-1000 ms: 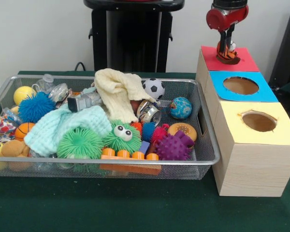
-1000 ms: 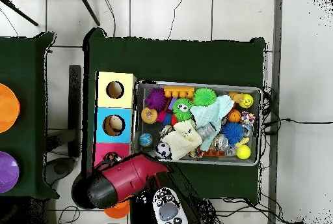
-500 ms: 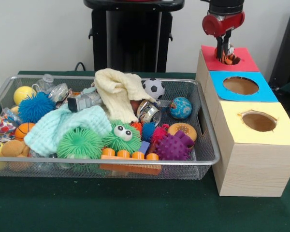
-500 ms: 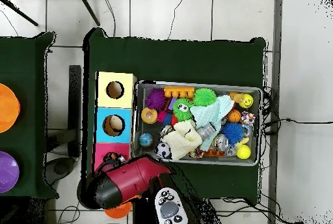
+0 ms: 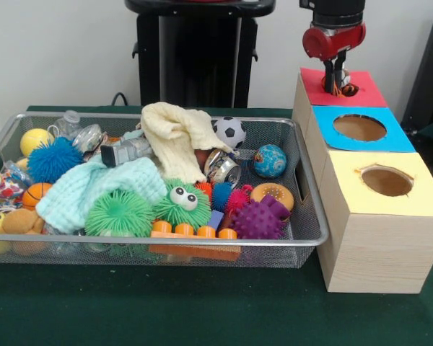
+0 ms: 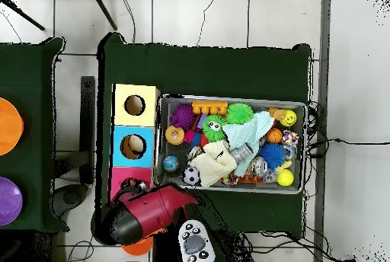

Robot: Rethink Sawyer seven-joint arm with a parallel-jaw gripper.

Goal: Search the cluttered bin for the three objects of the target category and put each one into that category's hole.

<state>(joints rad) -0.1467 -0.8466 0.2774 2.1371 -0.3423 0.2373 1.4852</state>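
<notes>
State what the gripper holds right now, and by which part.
Cannot be told. The gripper hangs over the red-topped box's hole, where something orange and black shows at its tips, held or dropped in, unclear.

This place looks like a robotics laboratory, not a home. A table covered with dark green cloth [image 5: 202, 310] stands on a floor of pale square tiles [image 6: 228, 15], where thin black cables [image 6: 343, 143] lie loose. On the table a silver wire-mesh bin [image 5: 303, 216] full of mixed toys sits beside a pale wooden box with red, blue and yellow tops and round holes [image 5: 375, 238]. Behind them are a plain white wall [image 5: 58, 50] and a black pedestal [image 5: 195, 54].
</notes>
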